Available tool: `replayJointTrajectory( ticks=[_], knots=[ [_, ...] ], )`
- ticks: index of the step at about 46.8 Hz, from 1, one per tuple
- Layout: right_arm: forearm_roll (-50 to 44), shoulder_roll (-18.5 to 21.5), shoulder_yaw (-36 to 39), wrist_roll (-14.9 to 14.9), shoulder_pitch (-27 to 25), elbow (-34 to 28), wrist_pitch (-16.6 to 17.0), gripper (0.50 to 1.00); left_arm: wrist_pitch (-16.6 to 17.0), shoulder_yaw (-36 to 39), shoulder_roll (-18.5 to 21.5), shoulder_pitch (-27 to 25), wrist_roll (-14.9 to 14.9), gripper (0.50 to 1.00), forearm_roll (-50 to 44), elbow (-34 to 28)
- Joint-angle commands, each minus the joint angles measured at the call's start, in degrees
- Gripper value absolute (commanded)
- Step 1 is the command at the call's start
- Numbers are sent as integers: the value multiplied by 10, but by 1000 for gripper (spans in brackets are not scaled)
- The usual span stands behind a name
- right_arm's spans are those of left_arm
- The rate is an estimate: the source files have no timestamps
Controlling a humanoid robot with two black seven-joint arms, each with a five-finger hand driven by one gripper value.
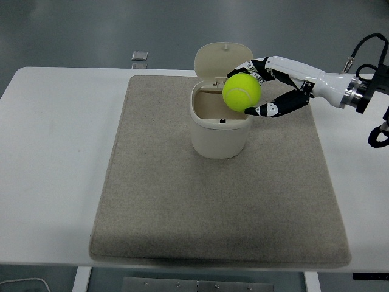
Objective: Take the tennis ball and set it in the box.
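A yellow-green tennis ball (241, 92) is held in my right hand (262, 89), whose fingers are curled around it. The hand holds the ball in the air over the right part of the open mouth of the cream box (220, 126), a small bin with its hinged lid (223, 61) standing up at the back. The box stands on a grey mat (219, 201). The box's inside looks empty as far as it shows. My left arm is out of view.
The mat lies on a white table (55, 158). A small grey square object (140, 56) lies at the table's far edge, behind the mat. My right forearm and its cable (377, 131) reach in over the table's right side.
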Motion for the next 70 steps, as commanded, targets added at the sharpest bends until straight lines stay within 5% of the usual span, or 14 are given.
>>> replayJointTrajectory(
  ticks=[1, 7, 19, 30, 39, 57, 70],
  knots=[
    [2, 6, -1, -7, -1, 0, -5, 500, 0, 0, 0, 0, 0, 992, 0, 0],
    [9, 19, -2, -15, 0, -1, -9, 508, 0, 0, 0, 0, 0, 992, 0, 0],
    [9, 34, -9, -23, -1, -14, -21, 727, 0, 0, 0, 0, 0, 992, 0, 0],
    [9, 37, -11, -23, -3, -22, -22, 852, 0, 0, 0, 0, 0, 992, 0, 0],
    [8, 37, -12, -23, -4, -27, -21, 895, 0, 0, 0, 0, 0, 992, 0, 0],
    [36, 23, -3, -22, -4, -21, -5, 895, 0, 0, 0, 0, 0, 992, 0, 0],
    [215, -49, -1, -23, -5, -26, 140, 895, 0, 0, 0, 0, 0, 992, 0, 0]
  ],
)
